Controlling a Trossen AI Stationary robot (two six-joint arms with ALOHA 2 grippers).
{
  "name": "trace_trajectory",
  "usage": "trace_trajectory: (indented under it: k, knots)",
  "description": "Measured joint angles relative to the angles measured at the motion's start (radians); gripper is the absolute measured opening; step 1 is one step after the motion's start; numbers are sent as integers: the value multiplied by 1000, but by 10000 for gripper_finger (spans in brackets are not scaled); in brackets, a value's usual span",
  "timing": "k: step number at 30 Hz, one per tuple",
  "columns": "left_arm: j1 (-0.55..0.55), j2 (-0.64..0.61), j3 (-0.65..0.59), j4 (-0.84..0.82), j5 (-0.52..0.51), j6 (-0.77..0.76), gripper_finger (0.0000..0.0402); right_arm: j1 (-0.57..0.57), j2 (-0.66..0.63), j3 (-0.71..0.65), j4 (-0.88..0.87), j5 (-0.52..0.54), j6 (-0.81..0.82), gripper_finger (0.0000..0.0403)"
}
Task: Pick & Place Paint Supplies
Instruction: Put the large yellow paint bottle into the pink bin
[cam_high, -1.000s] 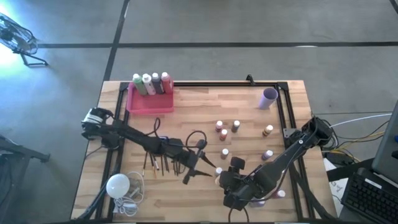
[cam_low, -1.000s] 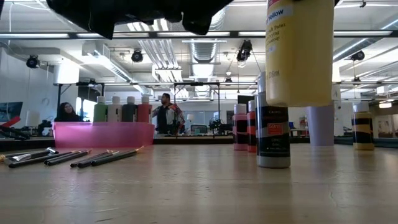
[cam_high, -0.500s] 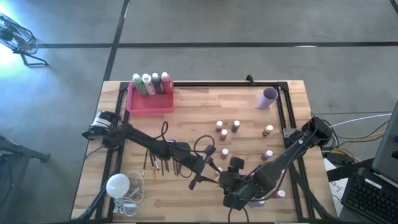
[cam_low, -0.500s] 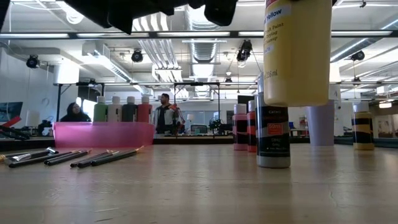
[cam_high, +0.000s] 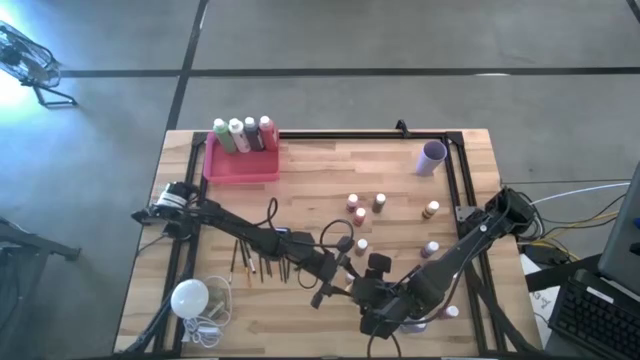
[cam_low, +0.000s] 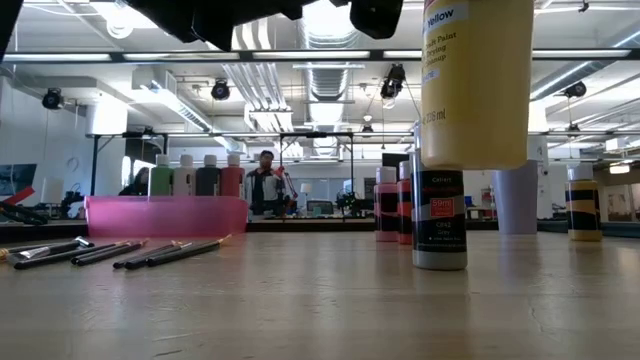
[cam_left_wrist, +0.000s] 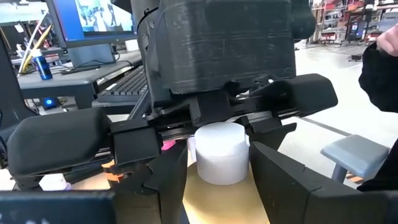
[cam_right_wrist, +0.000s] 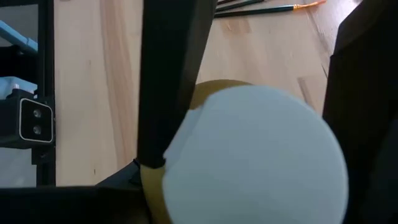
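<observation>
My right gripper (cam_right_wrist: 249, 124) holds the yellow paint bottle (cam_low: 478, 80) aloft near the table's front, while my left gripper (cam_left_wrist: 217, 180), jaws apart, has just closed in around its cap for handover.

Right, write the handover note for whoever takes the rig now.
Right gripper: shut on the yellow bottle, held clear of the table.
Left gripper: open, fingers either side of that bottle's white cap.
Done: four bottles stand in the pink tray.
Left: the yellow bottle, the small bottles mid-table, the brushes lying by the left arm.
</observation>
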Motion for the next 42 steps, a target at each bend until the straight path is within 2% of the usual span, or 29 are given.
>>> trace_trajectory:
  k: [19, 26, 32, 42]
  knots:
    - [0, 28, 32, 2, 27, -25, 179, -5, 0, 0, 11, 26, -22, 183]
    - [0, 26, 32, -3, 27, -27, 124, -7, 1, 0, 16, 25, -36, 189]
    - [0, 24, 32, -12, 27, -25, 123, -6, 2, 0, 18, 24, -36, 189]
    - [0, 15, 30, -42, 26, -21, 127, -7, 2, 0, 29, 18, -28, 236]
